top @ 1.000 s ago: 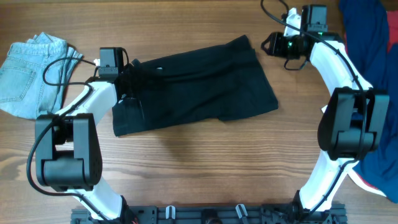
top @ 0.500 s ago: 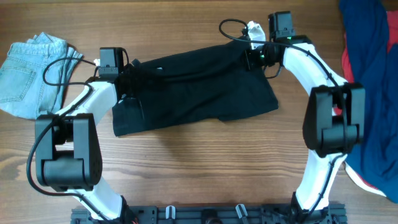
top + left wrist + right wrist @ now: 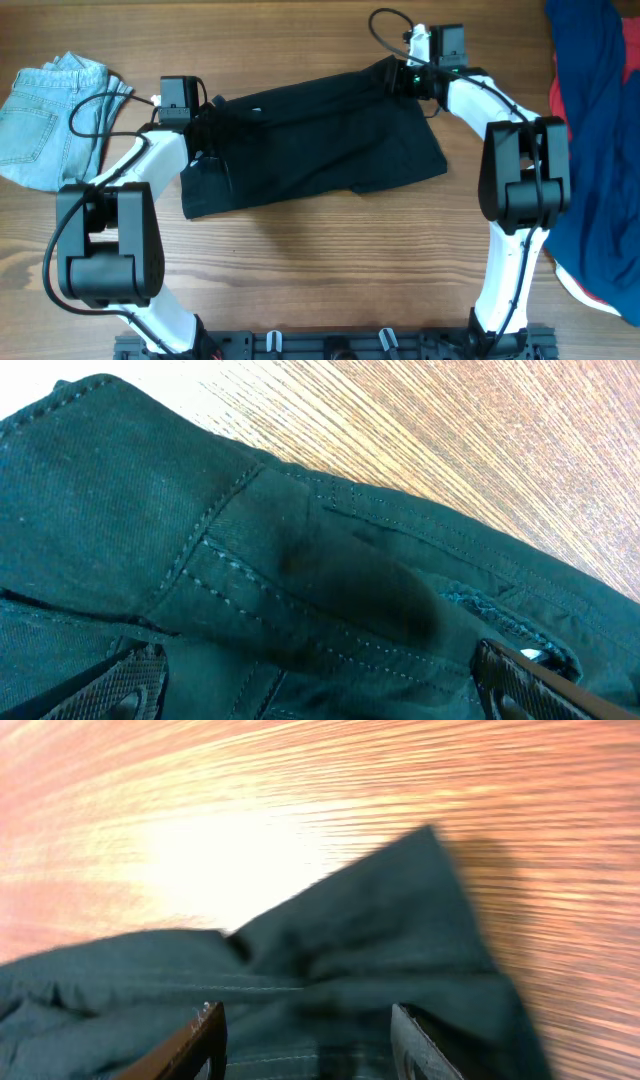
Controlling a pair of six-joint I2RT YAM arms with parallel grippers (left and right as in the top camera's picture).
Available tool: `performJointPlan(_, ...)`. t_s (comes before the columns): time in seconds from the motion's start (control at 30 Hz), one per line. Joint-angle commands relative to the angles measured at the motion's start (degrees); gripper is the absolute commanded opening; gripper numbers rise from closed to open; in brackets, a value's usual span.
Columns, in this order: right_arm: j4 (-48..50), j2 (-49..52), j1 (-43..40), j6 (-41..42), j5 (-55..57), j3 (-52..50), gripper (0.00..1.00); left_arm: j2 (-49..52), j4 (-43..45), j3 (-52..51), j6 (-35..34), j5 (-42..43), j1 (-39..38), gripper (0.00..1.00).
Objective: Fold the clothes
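Observation:
The large black garment lies spread flat in the middle of the table, its waistband at the left. My left gripper is open and rests low over its top left corner; in the left wrist view the wide-spread fingers straddle stitched black fabric. My right gripper is open over the garment's top right corner; in the right wrist view the pointed fabric corner lies between and ahead of the fingers. Light-blue denim lies folded at the far left. A navy garment with red lies at the right edge.
Bare wooden tabletop runs in front of the black garment. The arm bases stand at the near edge. A black cable loops above the right wrist.
My right arm swung left from the table's back right to the black garment's top right corner. The left arm and the garments have not moved.

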Motion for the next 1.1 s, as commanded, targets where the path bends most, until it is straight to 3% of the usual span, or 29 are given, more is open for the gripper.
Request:
performJointPlan(0.0,-3.10,1.42,-2.27,-0.83,1.73,1.57,0.56,1.07,-0.83,-0.94,0.39,-1.22,1.09,1.00)
performJointPlan(0.17,-8.81,-4.76,-8.15,-3.32,1.66,3.30,0.59,-0.59,-0.44,-0.94,0.55,0.24,3.43,1.00)
performJointPlan(0.3,-22.18,-8.48,-10.60,-10.01,1.75,3.30,0.59,-4.87,0.04,-0.83,5.01,2.40,4.70,1.00)
performJointPlan(0.37,-27.47,-8.13,-10.34,-11.80,1.70,2.91,0.57,-7.32,-0.66,-0.83,4.98,2.45,4.70,1.00)
performJointPlan(0.43,-33.05,-7.93,-9.49,-14.62,1.70,2.43,0.47,-9.81,-1.66,-0.83,5.01,2.47,4.70,1.00)
performJointPlan(0.53,-37.77,-7.93,-7.65,-17.33,1.75,1.84,0.46,-13.11,-5.77,-0.83,5.05,2.08,4.72,1.00)
performJointPlan(0.7,-40.35,-7.93,-4.44,-18.69,1.75,1.66,0.47,-14.32,-17.68,-0.85,5.03,-6.45,6.69,1.00)
performJointPlan(1.07,-39.41,-7.93,-0.55,-15.26,10.08,-2.43,0.47,-7.96,-19.34,-0.85,17.25,3.48,13.70,1.00)
